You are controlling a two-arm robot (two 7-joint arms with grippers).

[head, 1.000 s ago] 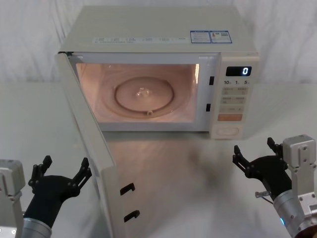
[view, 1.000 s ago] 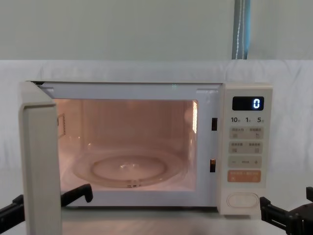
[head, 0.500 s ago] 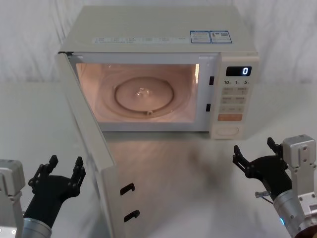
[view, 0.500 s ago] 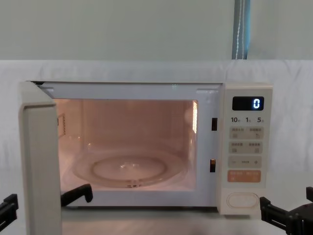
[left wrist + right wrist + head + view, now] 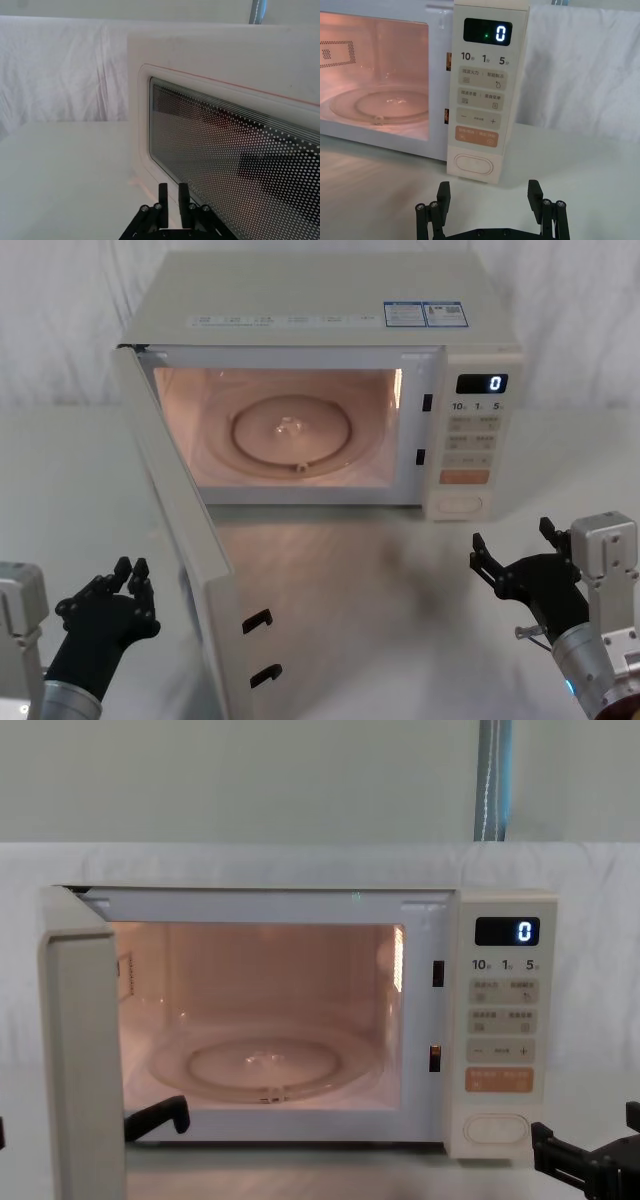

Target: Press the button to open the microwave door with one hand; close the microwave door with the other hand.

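The cream microwave (image 5: 300,300) stands at the back of the table with its cavity lit and its display showing "0". The microwave door (image 5: 185,530) hangs wide open, swung out toward me on the left; its dotted glass window (image 5: 225,150) is close in the left wrist view. My left gripper (image 5: 132,572) is low at the left, outside the door and apart from it, fingers shut on nothing (image 5: 173,189). The right gripper (image 5: 511,535) is open, low in front of the control panel. The pill-shaped button (image 5: 473,164) sits at the panel's bottom, a short way beyond that gripper (image 5: 489,187).
An orange key (image 5: 476,137) lies just above the button. A glass turntable (image 5: 290,432) lies inside the cavity. Two black latch hooks (image 5: 260,645) stick out of the door's free edge. White cloth (image 5: 400,620) covers the table and the wall behind.
My left gripper's fingers have gone from spread wide to shut, and it has drawn slightly left, away from the door. The right gripper and the door have not moved.
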